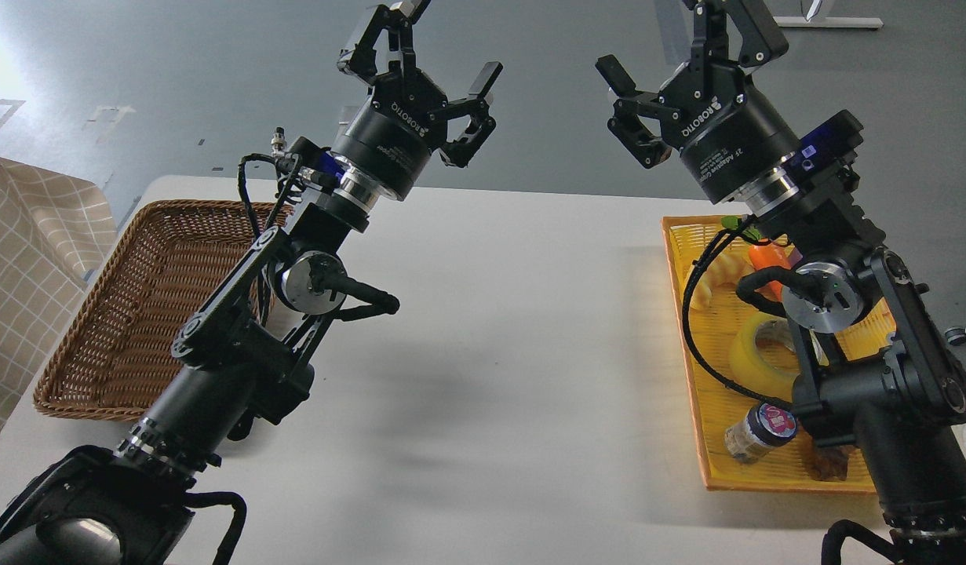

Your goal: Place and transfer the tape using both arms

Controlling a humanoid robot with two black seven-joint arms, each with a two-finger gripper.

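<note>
The tape (753, 355), a translucent yellow roll with a pale core, lies in the yellow tray (714, 439) at the right, partly hidden behind my right arm. My left gripper (435, 43) is raised high above the table's far edge, fingers spread wide and empty. My right gripper (687, 43) is also raised high, level with the left one, open and holding nothing. Both grippers are well above and away from the tape.
A brown wicker basket (129, 329) sits at the table's left, partly behind my left arm. The yellow tray also holds a small jar with a dark lid (761, 431), a croissant-shaped item (718, 275) and an orange object (769, 255). A checked cloth (27, 259) hangs at far left.
</note>
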